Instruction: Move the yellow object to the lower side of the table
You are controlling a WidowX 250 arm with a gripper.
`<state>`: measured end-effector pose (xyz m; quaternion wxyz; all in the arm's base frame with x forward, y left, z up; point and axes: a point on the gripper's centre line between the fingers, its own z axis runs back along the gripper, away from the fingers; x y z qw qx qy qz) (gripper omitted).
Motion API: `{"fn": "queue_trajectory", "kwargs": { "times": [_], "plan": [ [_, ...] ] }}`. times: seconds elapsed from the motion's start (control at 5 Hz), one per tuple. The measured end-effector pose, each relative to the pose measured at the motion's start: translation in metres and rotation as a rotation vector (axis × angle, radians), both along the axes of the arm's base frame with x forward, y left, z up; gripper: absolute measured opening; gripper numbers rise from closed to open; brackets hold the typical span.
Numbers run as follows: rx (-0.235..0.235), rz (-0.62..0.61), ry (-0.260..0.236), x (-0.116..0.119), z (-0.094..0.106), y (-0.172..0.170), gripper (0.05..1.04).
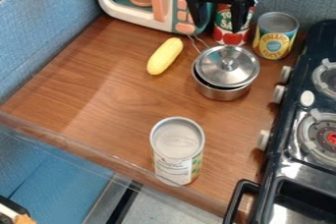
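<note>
With gripper (pixel 218 27) spread and empty by tomato can (pixel 228 38), line up above corn cob (pixel 164 56), lying beside lidded saucepan (pixel 225 92). Straddle narrow width at middle, avoid wire handle (pixel 194 44), lift before carrying toward lower table edge (pixel 98 149).

Blue walls (pixel 49 31) flank a wooden table (pixel 111 102); grey floor (pixel 160 206), perhaps, below.

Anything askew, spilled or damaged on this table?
The lid sits askew on the metal pot, leaving a dark gap along the near rim. The tall can stands close to the table's near edge. No spill or damage visible.
</note>
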<state>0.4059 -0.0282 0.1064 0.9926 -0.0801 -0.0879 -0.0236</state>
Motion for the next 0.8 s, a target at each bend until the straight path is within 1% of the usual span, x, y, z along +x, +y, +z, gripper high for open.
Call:
{"fn": "queue_trajectory", "kwargs": {
  "times": [0.2, 0.4, 0.6, 0.8],
  "plan": [
    [-0.009, -0.004, 0.051, -0.002, -0.021, -0.001, 1.000],
    [-0.038, 0.013, 0.017, 0.002, -0.028, 0.017, 1.000],
    [-0.024, 0.005, 0.016, 0.005, -0.041, 0.042, 1.000],
    [0.023, -0.008, 0.010, 0.011, -0.048, 0.052, 1.000]
  ]
}}
